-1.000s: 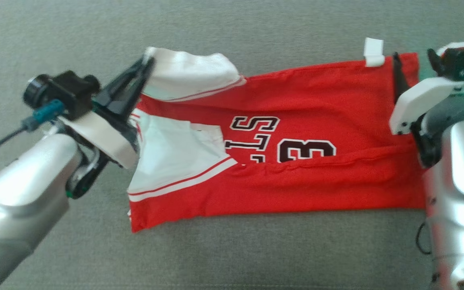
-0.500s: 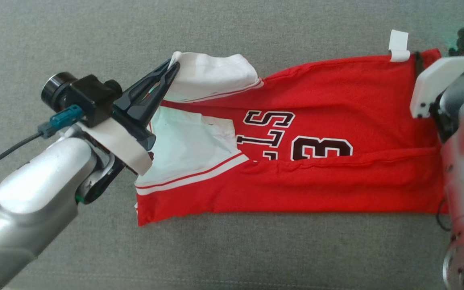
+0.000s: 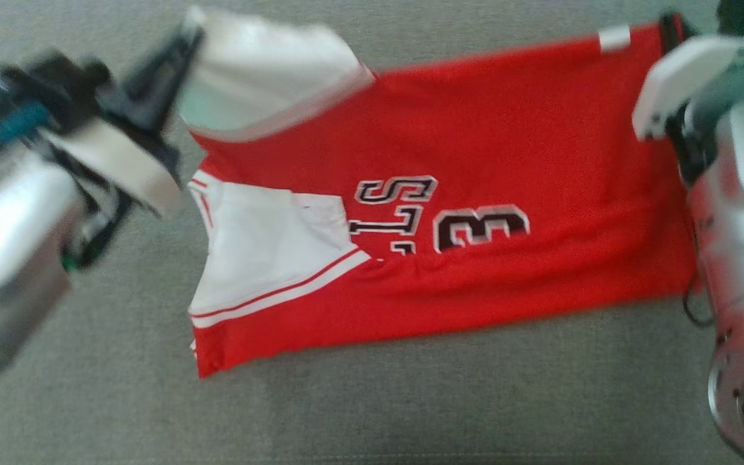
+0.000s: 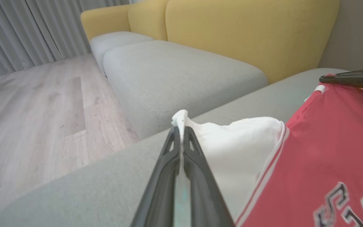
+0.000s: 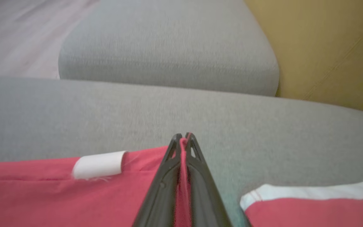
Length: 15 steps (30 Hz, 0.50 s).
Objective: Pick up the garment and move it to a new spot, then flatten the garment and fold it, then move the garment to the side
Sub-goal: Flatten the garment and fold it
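A red garment with black-and-white lettering lies stretched across a grey sofa cushion. The left tool is clenched on a white corner of the garment. In the left wrist view its two dark fingers press together with white cloth pinched at their tips, and the cloth billows off to the tool's right. The right tool is clenched on the garment's red edge at the opposite end. In the right wrist view a strip of red cloth runs between its closed fingers. A small white tag sits on that edge just left of the right tool. Beyond the left tool are a yellow sofa back and a wooden floor. The head view is blurred.
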Available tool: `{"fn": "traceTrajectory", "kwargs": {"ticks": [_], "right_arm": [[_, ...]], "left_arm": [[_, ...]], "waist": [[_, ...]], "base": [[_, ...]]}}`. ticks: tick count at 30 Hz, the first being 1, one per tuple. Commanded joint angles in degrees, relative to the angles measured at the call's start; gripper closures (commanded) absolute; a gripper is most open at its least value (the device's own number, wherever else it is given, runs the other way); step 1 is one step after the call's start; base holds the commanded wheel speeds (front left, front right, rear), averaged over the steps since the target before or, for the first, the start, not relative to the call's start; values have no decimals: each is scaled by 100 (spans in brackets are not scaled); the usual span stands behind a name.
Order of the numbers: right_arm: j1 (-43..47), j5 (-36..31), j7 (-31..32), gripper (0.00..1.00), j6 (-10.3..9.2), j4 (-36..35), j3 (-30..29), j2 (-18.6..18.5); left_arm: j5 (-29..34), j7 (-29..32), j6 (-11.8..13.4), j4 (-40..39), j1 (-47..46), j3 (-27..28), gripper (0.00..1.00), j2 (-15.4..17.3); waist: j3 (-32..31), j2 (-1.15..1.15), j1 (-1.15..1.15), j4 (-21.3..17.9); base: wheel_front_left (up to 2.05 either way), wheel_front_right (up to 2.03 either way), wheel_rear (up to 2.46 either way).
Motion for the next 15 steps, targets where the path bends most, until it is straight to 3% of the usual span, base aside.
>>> {"fn": "traceTrajectory", "kwargs": {"ticks": [1,15], "right_arm": [[-264,59,-91,100,37,-164,133,113],[-1294,1568,-1166,100,37,156,985,276]], "left_arm": [[-8,-30,-12,-32,-381,365,100,246],[508,-565,-323,2180,-2015,582,100,-501]], "waist": [[13,0,0,-62],[231,0,0,-410]], "base": [[0,0,0],[0,0,0]]}}
